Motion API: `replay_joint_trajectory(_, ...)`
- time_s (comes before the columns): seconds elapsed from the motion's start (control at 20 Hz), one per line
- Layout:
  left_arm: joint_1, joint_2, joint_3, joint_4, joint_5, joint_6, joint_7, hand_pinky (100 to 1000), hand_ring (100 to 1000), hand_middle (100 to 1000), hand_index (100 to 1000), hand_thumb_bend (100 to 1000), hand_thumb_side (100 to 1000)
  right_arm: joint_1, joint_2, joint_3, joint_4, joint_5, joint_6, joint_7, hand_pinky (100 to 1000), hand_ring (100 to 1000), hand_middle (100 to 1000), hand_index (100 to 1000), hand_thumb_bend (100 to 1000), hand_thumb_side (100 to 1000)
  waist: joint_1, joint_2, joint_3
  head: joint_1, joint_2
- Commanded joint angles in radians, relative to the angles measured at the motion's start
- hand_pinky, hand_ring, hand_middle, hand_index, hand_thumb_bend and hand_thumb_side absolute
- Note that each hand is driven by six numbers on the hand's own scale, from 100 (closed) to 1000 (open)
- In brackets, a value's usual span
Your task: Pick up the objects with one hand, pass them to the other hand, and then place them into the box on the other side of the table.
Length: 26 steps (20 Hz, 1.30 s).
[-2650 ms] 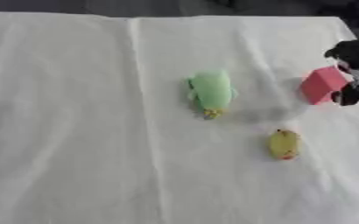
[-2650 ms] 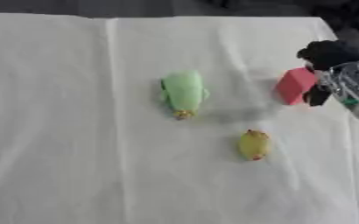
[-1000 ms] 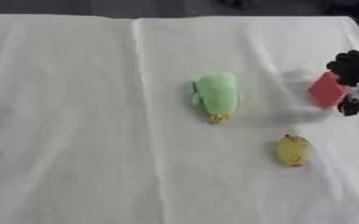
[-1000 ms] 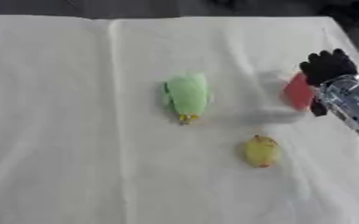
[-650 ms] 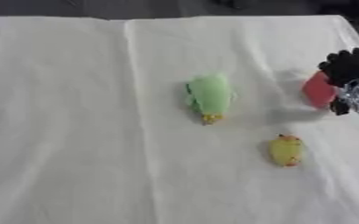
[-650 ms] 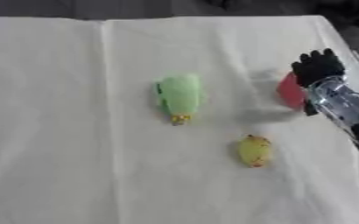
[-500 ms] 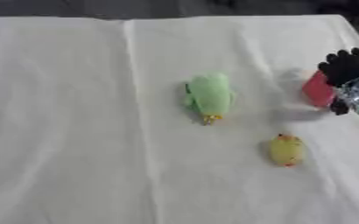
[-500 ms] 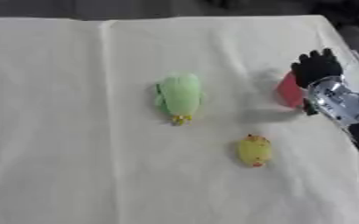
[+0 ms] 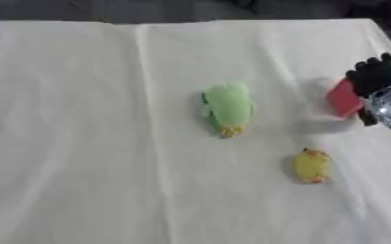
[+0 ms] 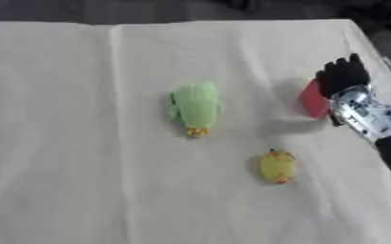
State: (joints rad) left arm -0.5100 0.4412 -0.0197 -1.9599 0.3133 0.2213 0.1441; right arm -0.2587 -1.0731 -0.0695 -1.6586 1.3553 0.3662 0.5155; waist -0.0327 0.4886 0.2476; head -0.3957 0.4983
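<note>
My right hand (image 10: 342,76) curls around the red block (image 10: 313,99), which looks light and rigid; gripping its flat opposite faces seems safest.

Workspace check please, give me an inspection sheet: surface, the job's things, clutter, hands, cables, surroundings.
Surface: table under a pale creased cloth.
Job's things: green object near the middle; yellow object nearer the robot, to the right; red object by the right edge, beside the right hand. No box in view.
Clutter: nothing seen.
Hands: right hand over the red object, fingers pointing away from the robot; whether they grip it cannot be told. Left hand not in view.
Cables: nothing seen.
Surroundings: dark area beyond the far edge of the table, nothing made out.
</note>
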Motion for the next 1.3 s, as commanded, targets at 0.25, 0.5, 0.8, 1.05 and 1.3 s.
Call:
replay_joint_trajectory(0.25,-0.003,0.029,0.004,-0.022,-0.003,0.001,-0.003,908,836,732,807,671,501,-0.008,-0.027,0.003,-0.043,-0.096,0.043,-0.125,964,862,628,630,276,100,-0.005,-0.026,0.001,0.006,-0.003)
replay_joint_trajectory(0.5,0.001,0.033,0.006,-0.022,-0.003,0.000,-0.001,908,837,731,807,671,501,-0.003,-0.032,0.003,-0.058,-0.127,0.060,-0.195,950,843,558,464,243,100,-0.009,-0.032,0.002,0.012,0.005)
replay_joint_trajectory(0.8,0.015,0.045,0.009,-0.022,-0.003,-0.002,0.003,907,838,730,807,671,502,0.012,-0.038,-0.008,-0.140,-0.220,0.107,-0.224,926,802,558,472,212,100,-0.013,-0.054,-0.014,0.043,0.024)
replay_joint_trajectory(1.05,0.017,0.056,0.008,-0.022,-0.001,-0.004,0.005,907,838,731,808,672,504,0.048,-0.024,-0.013,-0.300,-0.409,0.214,-0.258,897,753,562,489,207,100,-0.010,-0.081,-0.031,0.076,0.044)
replay_joint_trajectory(1.3,0.006,0.069,-0.005,-0.023,0.002,-0.002,-0.004,906,839,733,809,673,504,0.046,0.022,0.012,-0.340,-0.556,0.256,-0.372,871,708,565,500,202,100,-0.008,-0.107,-0.040,0.119,0.055)
